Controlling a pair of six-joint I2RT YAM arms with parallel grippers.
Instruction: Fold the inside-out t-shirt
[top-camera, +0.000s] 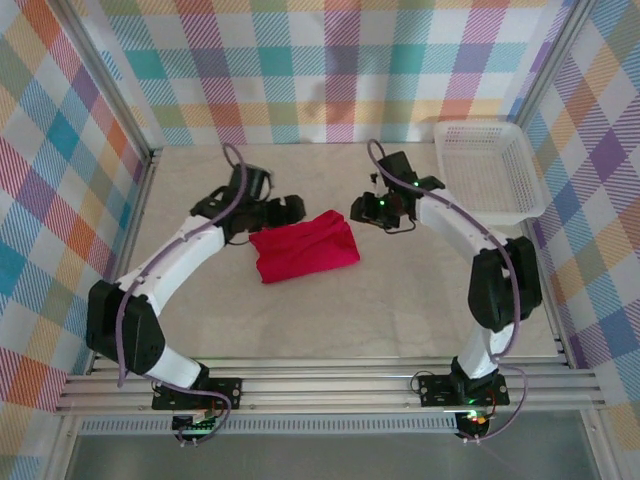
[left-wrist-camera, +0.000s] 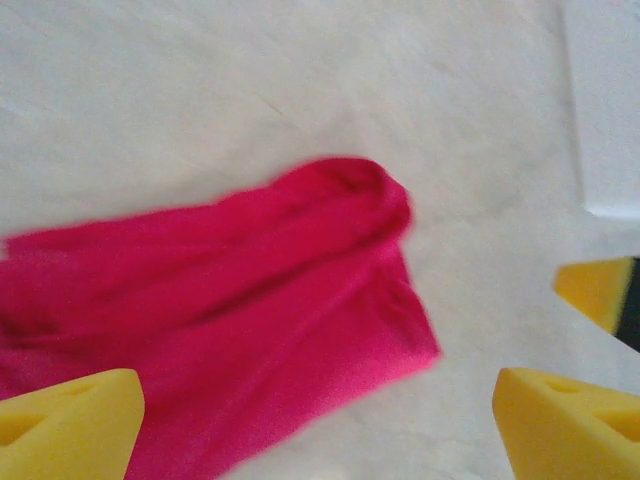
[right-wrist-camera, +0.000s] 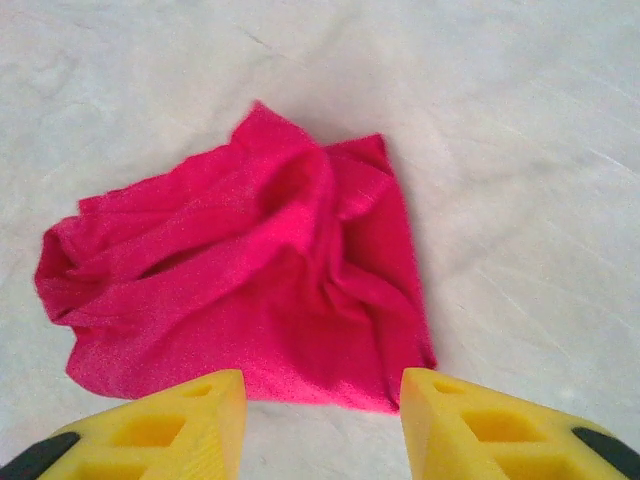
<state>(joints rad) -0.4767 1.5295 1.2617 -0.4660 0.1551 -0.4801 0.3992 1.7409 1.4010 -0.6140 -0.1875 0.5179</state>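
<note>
The inside-out t-shirt (top-camera: 303, 246) lies folded into a small, rumpled red bundle in the middle of the table. My left gripper (top-camera: 285, 210) hovers just beyond its far left corner. In the left wrist view that gripper (left-wrist-camera: 318, 430) is open wide, the shirt (left-wrist-camera: 220, 300) spreads below it, and nothing sits between its yellow fingers (left-wrist-camera: 65, 425). My right gripper (top-camera: 362, 210) hangs beside the shirt's far right corner. In the right wrist view it (right-wrist-camera: 322, 425) is open, its fingertips stand just short of the shirt's (right-wrist-camera: 250, 290) near edge, and it holds nothing.
A white mesh basket (top-camera: 490, 165) stands at the back right against the checked wall. Bare beige table (top-camera: 330, 320) stretches between the shirt and the arm bases. Metal frame posts and checked walls close in the sides and back.
</note>
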